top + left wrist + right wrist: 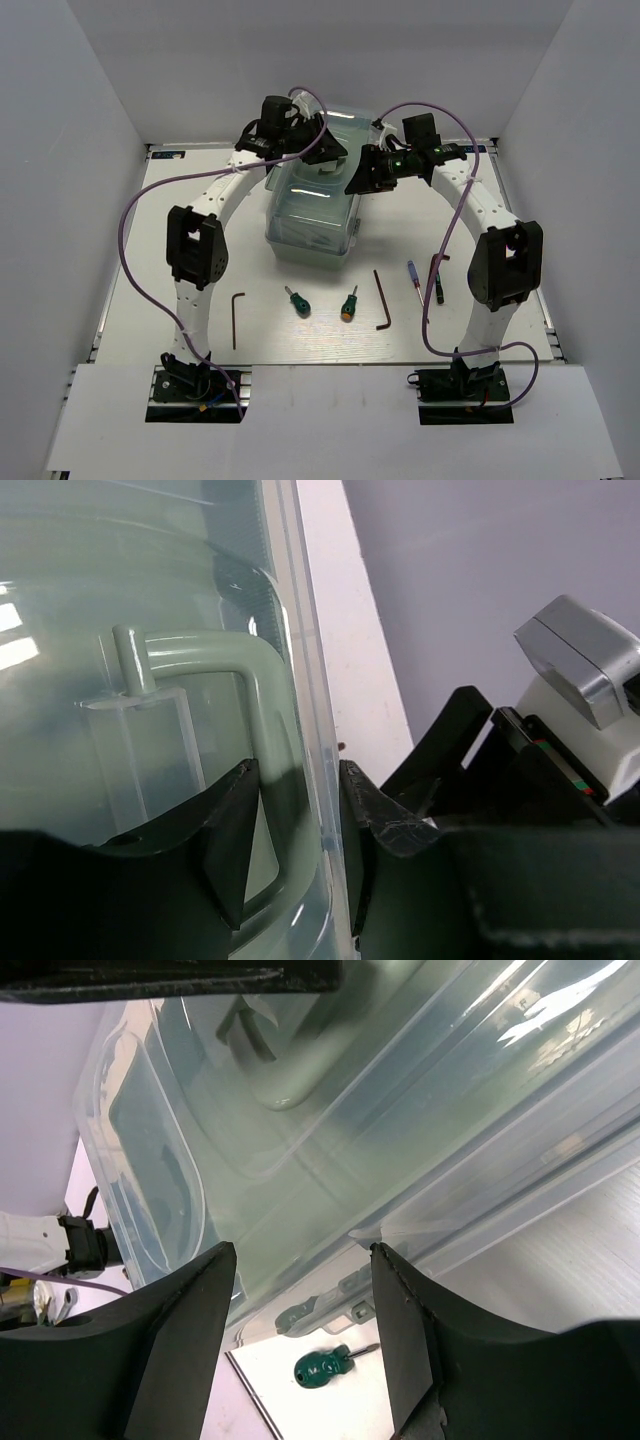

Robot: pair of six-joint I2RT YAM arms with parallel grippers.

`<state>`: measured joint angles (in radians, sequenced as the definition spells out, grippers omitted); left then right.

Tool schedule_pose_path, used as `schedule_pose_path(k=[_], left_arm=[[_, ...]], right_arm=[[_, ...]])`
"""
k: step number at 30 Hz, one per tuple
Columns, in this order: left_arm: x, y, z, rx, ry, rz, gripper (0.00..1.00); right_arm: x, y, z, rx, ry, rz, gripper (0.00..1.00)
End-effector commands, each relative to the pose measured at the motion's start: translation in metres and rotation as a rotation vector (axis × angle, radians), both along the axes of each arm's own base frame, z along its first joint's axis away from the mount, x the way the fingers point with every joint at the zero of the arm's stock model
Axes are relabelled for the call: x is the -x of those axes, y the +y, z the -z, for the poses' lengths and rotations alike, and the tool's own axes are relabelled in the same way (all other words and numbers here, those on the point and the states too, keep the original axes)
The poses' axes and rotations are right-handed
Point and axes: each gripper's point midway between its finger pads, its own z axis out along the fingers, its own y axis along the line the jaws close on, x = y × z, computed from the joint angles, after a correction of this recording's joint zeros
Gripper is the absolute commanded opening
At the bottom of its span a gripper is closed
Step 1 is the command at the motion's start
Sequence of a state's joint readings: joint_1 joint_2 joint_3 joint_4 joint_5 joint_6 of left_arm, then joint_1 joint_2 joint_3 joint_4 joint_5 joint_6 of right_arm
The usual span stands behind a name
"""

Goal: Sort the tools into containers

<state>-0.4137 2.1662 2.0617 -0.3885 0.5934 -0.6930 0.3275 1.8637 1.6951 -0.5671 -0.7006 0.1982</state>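
Centrally, the toolbox [312,215] was seen lidded, long axis running away from the bases. Its pale handle [262,710] and lid edge were bracketed by the left gripper [297,780], though whether pinched could not be told. The right gripper [300,1255] was held spread beside the latch [322,1310], a stubby screwdriver [320,1365] lying beyond.

Toolbox [310,245] partly hidden
The left arm [225,190] and right arm [478,200] cover its far end; what lies inside blurs behind the lid [316,196].
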Motion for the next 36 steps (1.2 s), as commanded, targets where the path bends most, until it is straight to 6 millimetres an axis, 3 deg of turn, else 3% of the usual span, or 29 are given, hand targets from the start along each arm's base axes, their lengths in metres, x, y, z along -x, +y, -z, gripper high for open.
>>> schedule_pose_path(k=[1,2,8,12,20,26,31,36], left_arm=[[0.056,-0.04,-0.027,0.132,0.049,0.215,0.46],[0.054,-0.036,-0.034,0.145,0.029,0.218,0.46],[0.052,-0.03,-0.038,0.202,0.044,0.211,0.46],[0.049,-0.026,-0.031,0.198,0.053,0.2,0.46],[0.044,-0.017,-0.016,0.192,0.09,0.176,0.46],[0.04,-0.013,-0.017,0.195,0.08,0.168,0.45],[0.037,-0.009,-0.013,0.193,0.088,0.158,0.45],[0.038,-0.009,-0.015,0.198,0.081,0.167,0.45]], right_arm=[[-0.006,0.014,0.014,0.022,-0.022,-0.03,0.62],[-0.006,0.015,0.014,0.022,-0.022,-0.031,0.62],[-0.008,0.015,0.018,0.028,-0.021,-0.029,0.62],[-0.01,0.014,0.015,0.027,-0.031,-0.028,0.62],[-0.021,0.008,-0.029,-0.009,-0.111,-0.002,0.62],[-0.026,0.0,-0.049,-0.018,-0.144,0.023,0.62],[-0.03,-0.004,-0.059,-0.039,-0.152,0.037,0.62],[-0.038,-0.002,-0.056,-0.054,-0.132,0.047,0.62]])
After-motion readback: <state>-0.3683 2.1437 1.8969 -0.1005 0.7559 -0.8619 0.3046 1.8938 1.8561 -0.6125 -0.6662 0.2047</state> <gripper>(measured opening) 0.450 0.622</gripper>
